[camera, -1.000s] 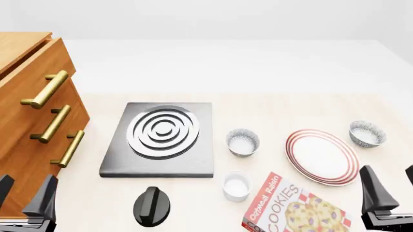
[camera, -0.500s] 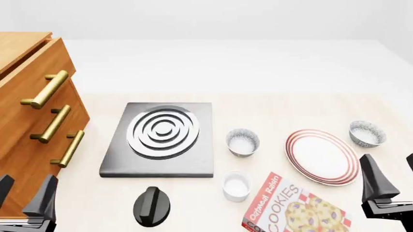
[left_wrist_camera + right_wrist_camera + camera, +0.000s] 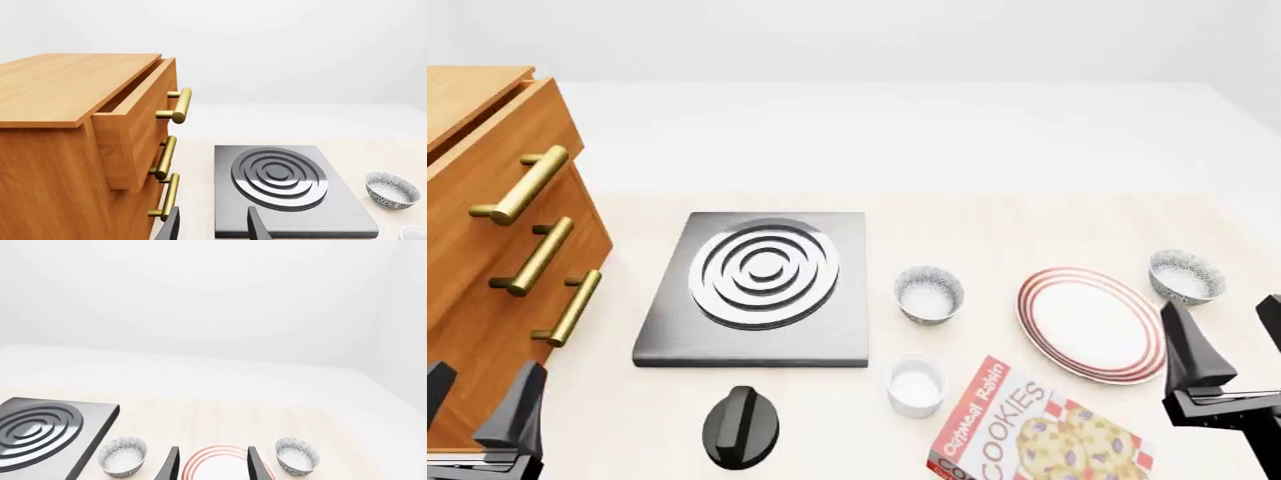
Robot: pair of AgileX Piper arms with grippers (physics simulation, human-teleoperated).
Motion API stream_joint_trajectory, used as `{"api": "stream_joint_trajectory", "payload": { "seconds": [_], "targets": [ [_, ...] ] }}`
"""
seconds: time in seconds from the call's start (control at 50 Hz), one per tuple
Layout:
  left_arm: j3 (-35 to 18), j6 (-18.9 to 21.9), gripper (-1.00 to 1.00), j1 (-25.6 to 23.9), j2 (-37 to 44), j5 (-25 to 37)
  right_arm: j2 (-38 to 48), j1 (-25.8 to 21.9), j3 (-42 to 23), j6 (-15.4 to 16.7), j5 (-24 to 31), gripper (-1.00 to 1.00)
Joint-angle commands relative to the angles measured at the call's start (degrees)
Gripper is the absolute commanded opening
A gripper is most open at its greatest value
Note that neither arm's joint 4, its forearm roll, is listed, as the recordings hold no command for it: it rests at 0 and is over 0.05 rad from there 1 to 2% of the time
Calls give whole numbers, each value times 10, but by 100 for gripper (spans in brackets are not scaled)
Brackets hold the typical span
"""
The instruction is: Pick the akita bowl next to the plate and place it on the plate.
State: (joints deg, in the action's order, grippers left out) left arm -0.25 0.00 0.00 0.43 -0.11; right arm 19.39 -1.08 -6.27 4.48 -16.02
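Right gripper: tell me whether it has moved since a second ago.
Yes. In the front view the right gripper has risen up the frame, toward the far bowl, beside the unmoved plate.

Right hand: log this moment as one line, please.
right hand: open, empty, near side of plate | akita bowl: on table, right of plate, untouched | left hand: open, idle

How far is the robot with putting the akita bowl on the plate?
Nothing is done yet: the akita bowl sits on the table right of the plate, whose surface is bare. The open right gripper hovers near them, holding nothing. Grasping, lifting and placing remain.
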Motion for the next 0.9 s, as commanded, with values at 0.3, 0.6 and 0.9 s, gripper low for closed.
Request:
{"api": "stream_joint_trajectory", "payload": {
  "seconds": [0.3, 0.6, 0.9],
  "targets": [
    [0, 0, 100, 0, 0, 0, 93, 3, -13, 12, -77, 100],
    [0, 0, 100, 0, 0, 0, 150, 11, -19, 15, -122, 100],
    [0, 0, 100, 0, 0, 0, 198, 18, -28, 17, -157, 100]
  ]
}}
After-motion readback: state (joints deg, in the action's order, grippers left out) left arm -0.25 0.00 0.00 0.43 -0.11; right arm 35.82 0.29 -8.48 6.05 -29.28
